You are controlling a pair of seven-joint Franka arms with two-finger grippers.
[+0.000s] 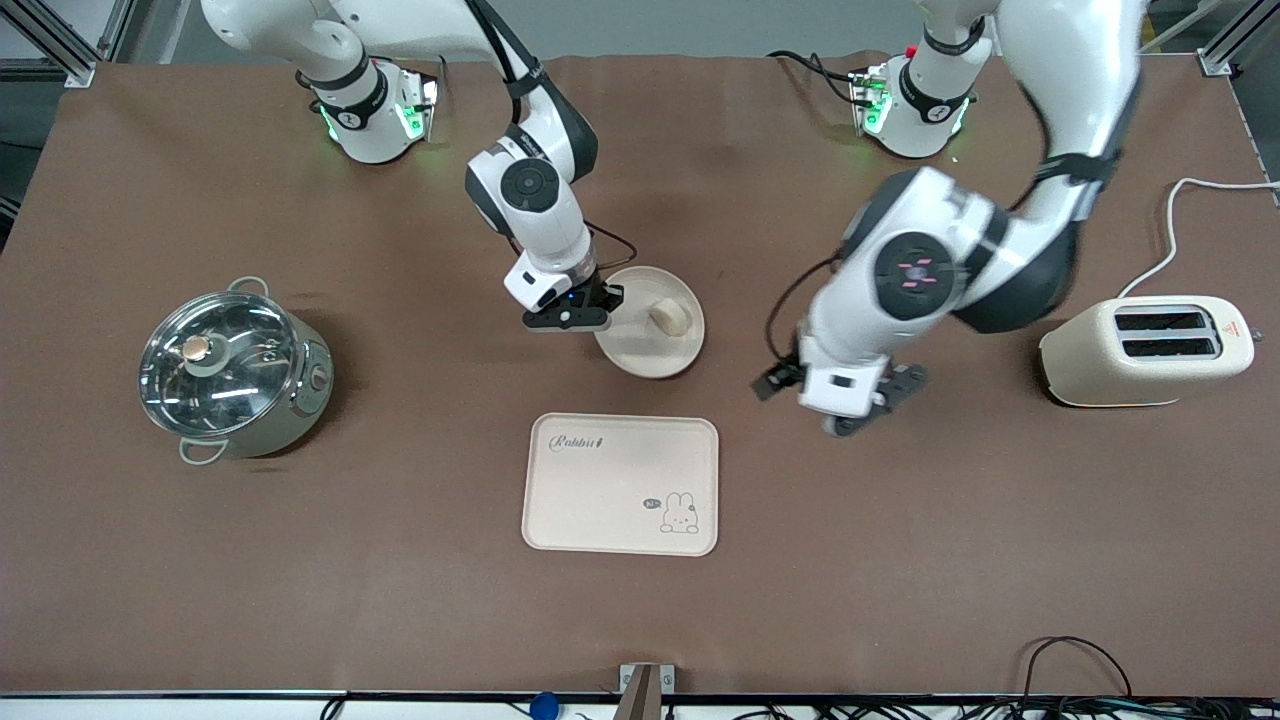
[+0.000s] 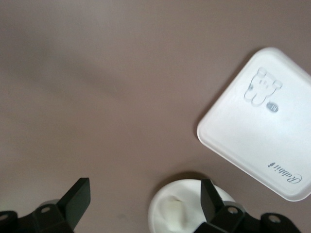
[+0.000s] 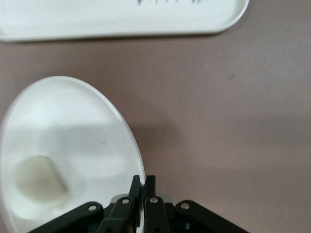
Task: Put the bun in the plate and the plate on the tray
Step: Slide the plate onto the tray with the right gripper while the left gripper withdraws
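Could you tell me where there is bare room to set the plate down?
The tray is bare apart from its print. Open table lies between it and the pot. It is clear around the plate, gripped by the right gripper.

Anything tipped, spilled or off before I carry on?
Nothing spilled or damaged. The bun sits in the plate, right gripper shut on its rim. The tray lies bare and flat. The left gripper hangs open over the table.

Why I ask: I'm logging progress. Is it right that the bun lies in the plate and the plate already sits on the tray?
Not quite. The bun lies in the plate, but the front view shows the plate held above the table, farther from the camera than the tray, not on it.
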